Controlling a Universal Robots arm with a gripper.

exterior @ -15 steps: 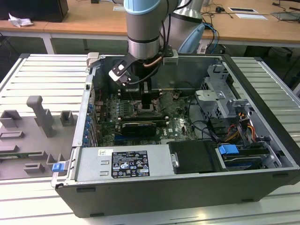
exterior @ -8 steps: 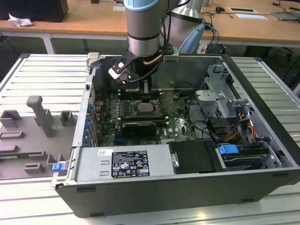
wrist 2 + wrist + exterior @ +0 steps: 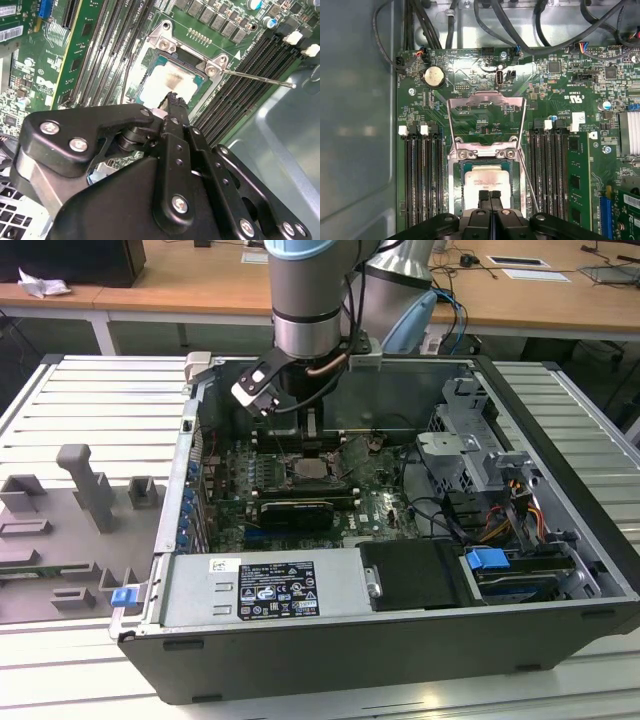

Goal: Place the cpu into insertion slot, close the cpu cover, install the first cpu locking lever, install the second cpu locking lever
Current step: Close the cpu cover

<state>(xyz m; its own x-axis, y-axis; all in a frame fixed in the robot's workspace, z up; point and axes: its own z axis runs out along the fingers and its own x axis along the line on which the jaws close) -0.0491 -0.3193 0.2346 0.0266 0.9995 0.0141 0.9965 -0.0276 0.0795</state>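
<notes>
Two fingertips (image 3: 483,196) press together in the first wrist view, no gap between them and nothing gripped. The gripper (image 3: 490,194) hangs over the near edge of the cpu (image 3: 487,175) and hides that edge, so I cannot tell whether the tips touch the chip. The cpu lies flat inside the slot (image 3: 457,176), its pale metal top facing up.

In the second wrist view the gripper's black linkage covers the near part of the slot, and the joined tips end just at the cpu's rim.

The cover (image 3: 465,102) stands swung open, away from the slot, a silver frame with bare board (image 3: 555,95) showing through its cut-out. One lever (image 3: 529,182) is a thin rod slanting free beside the slot. The other is hard to make out.

Memory slots (image 3: 422,185) run along both sides of the slot, and a coin cell (image 3: 433,76) sits beyond the cover. Cables (image 3: 485,20) loop past the board's far edge.

In the exterior view the arm (image 3: 308,300) reaches down into the open case (image 3: 560,570) and blocks the board's far part.
</notes>
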